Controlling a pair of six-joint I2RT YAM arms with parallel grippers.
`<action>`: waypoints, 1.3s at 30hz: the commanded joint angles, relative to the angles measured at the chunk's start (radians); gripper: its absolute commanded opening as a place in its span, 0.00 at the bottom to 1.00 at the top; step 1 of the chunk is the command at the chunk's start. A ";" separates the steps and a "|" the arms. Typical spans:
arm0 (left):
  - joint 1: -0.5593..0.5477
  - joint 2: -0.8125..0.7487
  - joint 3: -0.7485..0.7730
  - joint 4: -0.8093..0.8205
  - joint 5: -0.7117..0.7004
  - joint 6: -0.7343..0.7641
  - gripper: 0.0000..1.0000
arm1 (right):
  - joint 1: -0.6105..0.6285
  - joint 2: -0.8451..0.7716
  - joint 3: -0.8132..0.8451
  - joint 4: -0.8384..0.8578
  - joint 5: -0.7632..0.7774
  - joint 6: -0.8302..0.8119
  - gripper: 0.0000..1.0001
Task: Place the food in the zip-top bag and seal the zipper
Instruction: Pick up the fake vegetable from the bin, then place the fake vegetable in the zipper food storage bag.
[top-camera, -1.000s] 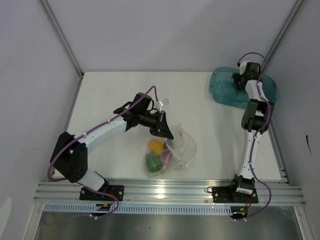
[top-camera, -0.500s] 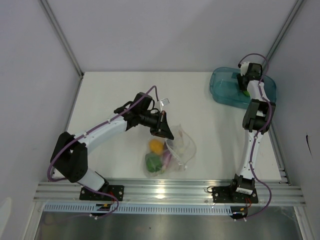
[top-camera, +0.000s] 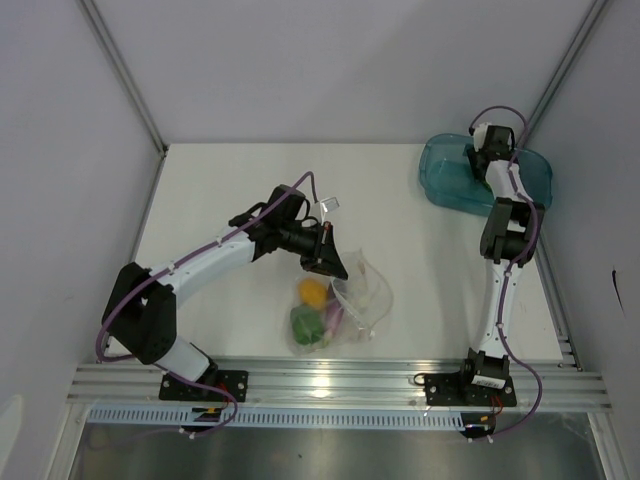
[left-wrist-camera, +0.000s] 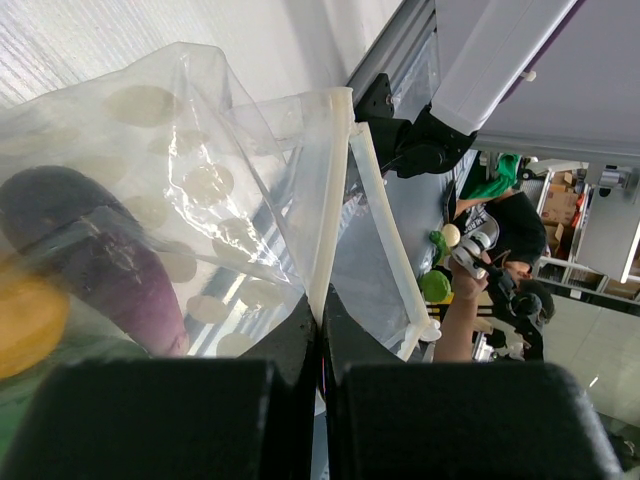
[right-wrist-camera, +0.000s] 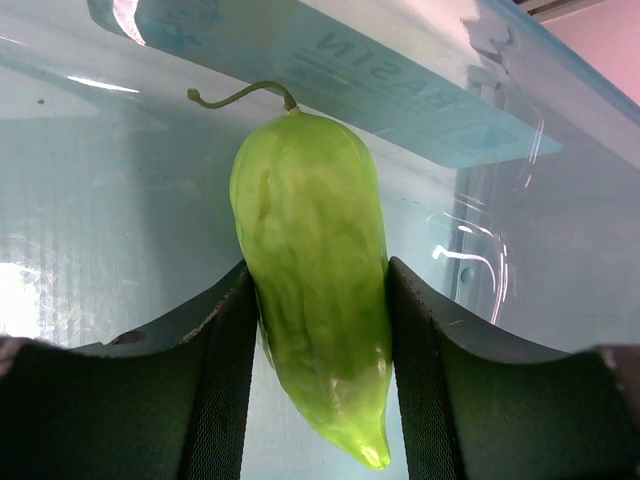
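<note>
The clear zip-top bag (top-camera: 350, 305) lies at the table's front centre with an orange-yellow fruit (top-camera: 313, 291), a dark-green pepper (top-camera: 304, 322) and a purple eggplant (left-wrist-camera: 100, 265) inside. My left gripper (top-camera: 328, 262) is shut on the bag's zipper (left-wrist-camera: 330, 200) at its upper edge, holding the mouth up. The other zipper lip (left-wrist-camera: 385, 230) stands apart, so the mouth gapes. Over the teal tray (top-camera: 445, 175), my right gripper (right-wrist-camera: 318, 300) is shut on the light-green elongated piece (right-wrist-camera: 310, 290), both pads (right-wrist-camera: 225, 330) pressing its sides.
The teal tray sits at the back right corner, close to the right wall. An aluminium rail (top-camera: 340, 385) runs along the near edge under the arm bases. The table's left edge (top-camera: 148, 210) meets the enclosure wall.
My right gripper closed on the light-green piece inside the tray and has shifted slightly. The left arm and the bag have not moved.
</note>
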 joint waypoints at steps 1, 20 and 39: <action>-0.006 0.008 0.033 0.012 0.010 0.021 0.01 | 0.010 -0.018 -0.021 0.011 0.027 0.002 0.00; -0.006 -0.007 0.060 0.037 0.001 0.004 0.01 | 0.062 -0.228 -0.049 -0.043 0.063 0.189 0.00; -0.006 -0.065 0.095 0.118 -0.039 -0.048 0.00 | 0.330 -0.962 -0.638 -0.128 -0.460 0.889 0.00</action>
